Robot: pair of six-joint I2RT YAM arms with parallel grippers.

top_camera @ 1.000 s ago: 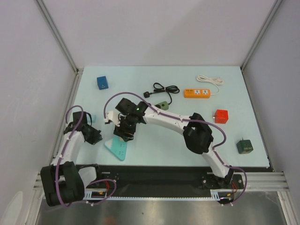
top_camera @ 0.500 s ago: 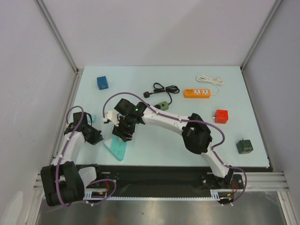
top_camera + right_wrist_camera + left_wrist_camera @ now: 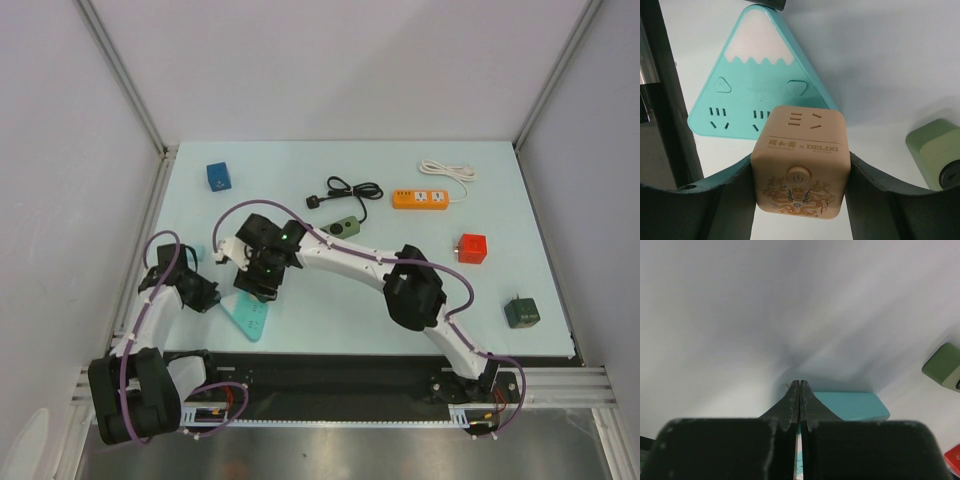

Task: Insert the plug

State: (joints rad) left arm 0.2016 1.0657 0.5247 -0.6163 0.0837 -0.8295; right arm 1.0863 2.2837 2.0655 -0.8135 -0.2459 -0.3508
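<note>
Smooth tan cube with rounded edges, pinched in the right gripper over a teal triangular strip. Left gripper is pressed together beside the strip. Right gripper has shifted slightly left.

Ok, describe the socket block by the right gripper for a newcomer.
On the near-left of the pale table lies a flat teal triangular power strip. Unlike the red cube adapter and orange bar strip, it is mountain-shaped with a white snowy peak.

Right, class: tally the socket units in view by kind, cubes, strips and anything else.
Cubes: 4: blue cube, red cube, dark green cube, beige cube
Power strips: 2: orange strip, teal triangular strip
Light green socket box: 1
Total: 7
</note>
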